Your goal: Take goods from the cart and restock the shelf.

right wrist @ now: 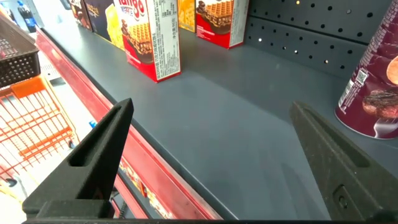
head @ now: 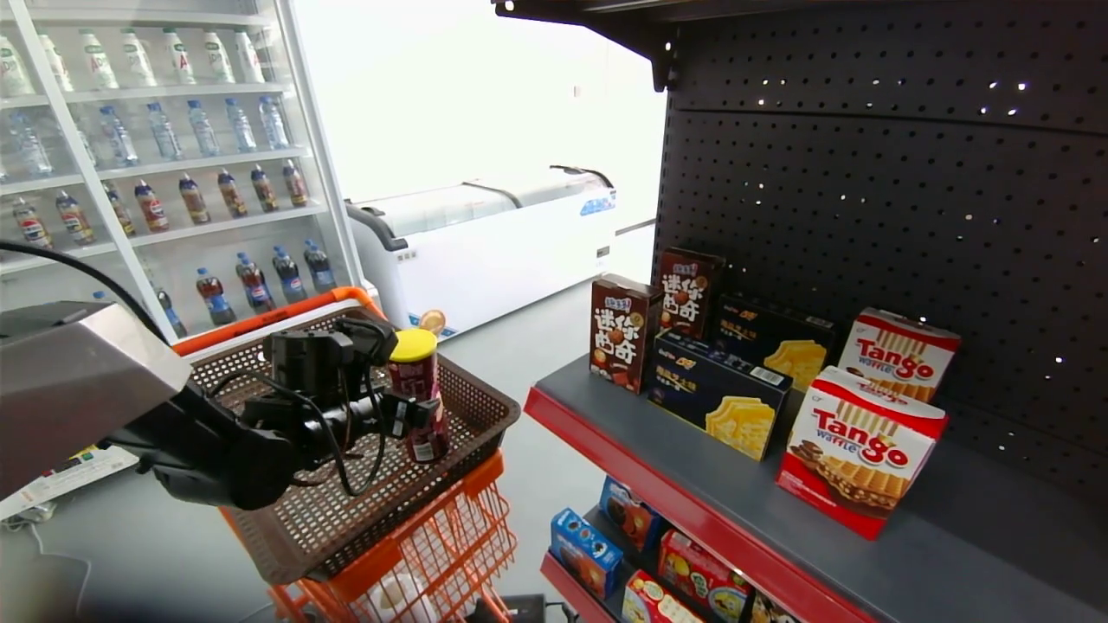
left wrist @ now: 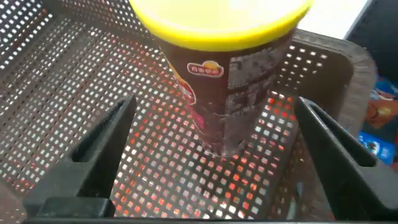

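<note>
Two hands, and both stand with fingers apart. Your left hand (left wrist: 214, 106) straddles the yellow-lidded can (left wrist: 231, 93), which stands upright in the brown basket (head: 346, 519) on top of the orange cart (head: 433, 554). The left wrist view gives you a strip of mesh on each side between finger and can, so the hand is around it, not clamped. The head view leaves that gap hard to judge.

Your right hand (right wrist: 211, 109) hangs over a bare stretch of the grey shelf (right wrist: 236, 143) with its fingers spread wide. The right wrist view also gives you a maroon can (right wrist: 373, 87) standing on that shelf near the pegboard back, which makes two cans in all.

From the head view you can count the boxes on the shelf, six in three pairs, each pair one behind the other. There are two brown boxes (head: 623, 333), two dark blue boxes (head: 718, 394) and two red-and-white wafer boxes (head: 857, 450). Coloured packs (head: 586, 549) sit on the shelf below. Behind the cart you have a glass-door cooler (head: 173, 173) with rows of bottles and a white chest freezer (head: 485, 251).
</note>
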Available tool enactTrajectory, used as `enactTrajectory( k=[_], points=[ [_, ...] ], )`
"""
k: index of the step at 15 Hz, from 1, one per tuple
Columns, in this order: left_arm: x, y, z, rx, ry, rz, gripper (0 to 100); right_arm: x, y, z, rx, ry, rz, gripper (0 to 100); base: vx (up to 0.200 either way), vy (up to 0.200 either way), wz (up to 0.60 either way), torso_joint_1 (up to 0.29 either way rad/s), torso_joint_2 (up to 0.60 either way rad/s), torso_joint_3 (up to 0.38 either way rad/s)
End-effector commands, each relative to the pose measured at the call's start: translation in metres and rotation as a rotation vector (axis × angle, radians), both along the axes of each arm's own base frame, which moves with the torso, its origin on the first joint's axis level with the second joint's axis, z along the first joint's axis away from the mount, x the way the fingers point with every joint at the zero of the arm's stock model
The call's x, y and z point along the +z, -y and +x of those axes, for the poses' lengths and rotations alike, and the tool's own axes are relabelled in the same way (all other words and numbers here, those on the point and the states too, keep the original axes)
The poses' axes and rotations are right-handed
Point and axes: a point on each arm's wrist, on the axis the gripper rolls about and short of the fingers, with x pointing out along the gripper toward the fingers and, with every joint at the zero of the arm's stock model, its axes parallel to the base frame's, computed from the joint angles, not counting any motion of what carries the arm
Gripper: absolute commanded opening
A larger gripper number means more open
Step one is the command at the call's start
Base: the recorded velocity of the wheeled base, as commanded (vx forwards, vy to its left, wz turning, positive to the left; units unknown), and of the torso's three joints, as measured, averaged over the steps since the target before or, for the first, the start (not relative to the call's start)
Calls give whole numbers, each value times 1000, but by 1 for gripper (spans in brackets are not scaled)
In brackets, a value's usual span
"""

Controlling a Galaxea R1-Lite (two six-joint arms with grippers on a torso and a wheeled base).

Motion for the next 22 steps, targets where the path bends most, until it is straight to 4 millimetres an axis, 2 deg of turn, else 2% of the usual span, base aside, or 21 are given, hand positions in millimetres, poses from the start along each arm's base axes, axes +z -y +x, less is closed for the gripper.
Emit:
enactTrajectory(
  k=[1, 7, 11, 12, 16, 20, 22],
  points=[
    [-21, 2, 9, 2, -21, 4, 100, 0, 0, 0, 1, -1, 0, 100, 0, 0, 0, 0, 0, 0],
    [-39, 10, 23, -11, 42, -2, 100, 0, 0, 0, 1, -1, 0, 100, 0, 0, 0, 0, 0, 0],
    [-41, 10, 35, 12, 92, 1, 100, 0, 0, 0, 1, -2, 0, 100, 0, 0, 0, 0, 0, 0],
    [-41, 10, 35, 14, 95, 1, 0, 0, 0, 0, 1, -1, 0, 100, 0, 0, 0, 0, 0, 0],
    [-41, 14, 34, 41, 94, 16, 0, 0, 0, 0, 1, -1, 0, 100, 0, 0, 0, 0, 0, 0],
    [-21, 21, 36, 24, 145, -7, 0, 0, 0, 0, 1, -1, 0, 100, 0, 0, 0, 0, 0, 0],
    [-7, 27, 31, 15, 118, -30, 0, 0, 0, 0, 1, -1, 0, 100, 0, 0, 0, 0, 0, 0]
  ],
)
